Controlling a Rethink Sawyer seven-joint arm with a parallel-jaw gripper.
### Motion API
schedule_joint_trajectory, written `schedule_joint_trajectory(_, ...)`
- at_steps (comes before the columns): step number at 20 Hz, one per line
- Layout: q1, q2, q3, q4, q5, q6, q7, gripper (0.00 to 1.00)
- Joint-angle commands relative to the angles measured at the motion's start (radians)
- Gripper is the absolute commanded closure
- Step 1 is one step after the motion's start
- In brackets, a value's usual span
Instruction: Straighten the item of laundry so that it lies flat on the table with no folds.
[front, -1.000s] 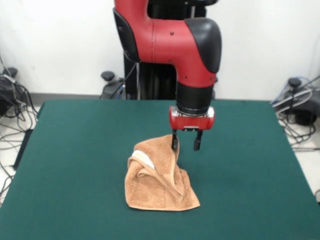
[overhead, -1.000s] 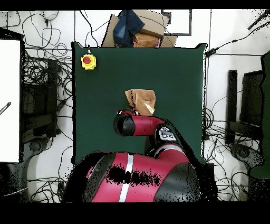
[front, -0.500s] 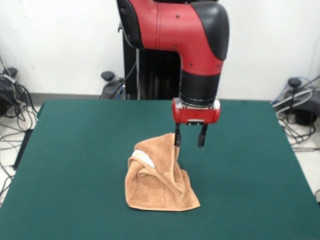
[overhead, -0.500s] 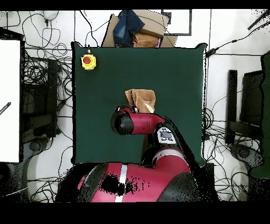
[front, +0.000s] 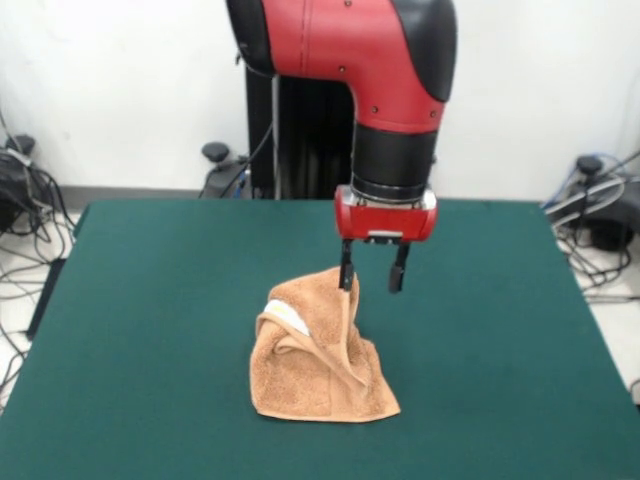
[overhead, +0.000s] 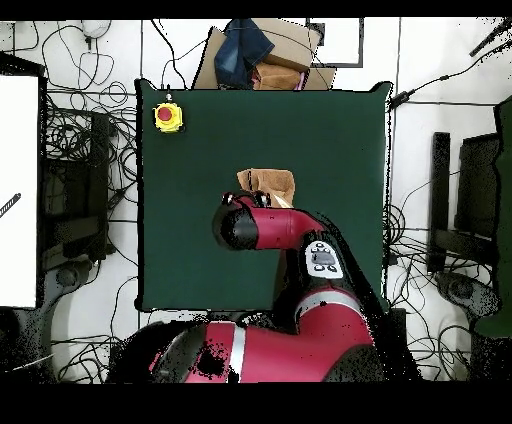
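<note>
Because the towel (front: 318, 352), bunched near the table (front: 150, 300) centre, looks soft, light and limp, the gripper (front: 371, 280), empty with fingers parted above its far fold, should probably pinch a hemmed corner.

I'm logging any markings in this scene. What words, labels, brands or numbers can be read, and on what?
No text can be read in either view.
Towel: a small white label shows, too small to read.
Arm: a grey panel with dark marks, too blurred to read.
Yellow box with red button: no legible sign.
</note>
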Motion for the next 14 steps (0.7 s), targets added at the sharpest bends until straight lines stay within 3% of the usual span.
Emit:
schedule_joint_trajectory(1, -0.029, 0.092, 0.084, -0.070, -0.066, 0.073, 0.013, 0.00)
schedule_joint_trajectory(14, 0.000, 0.117, 0.062, -0.072, -0.073, 0.037, 0.068, 0.00)
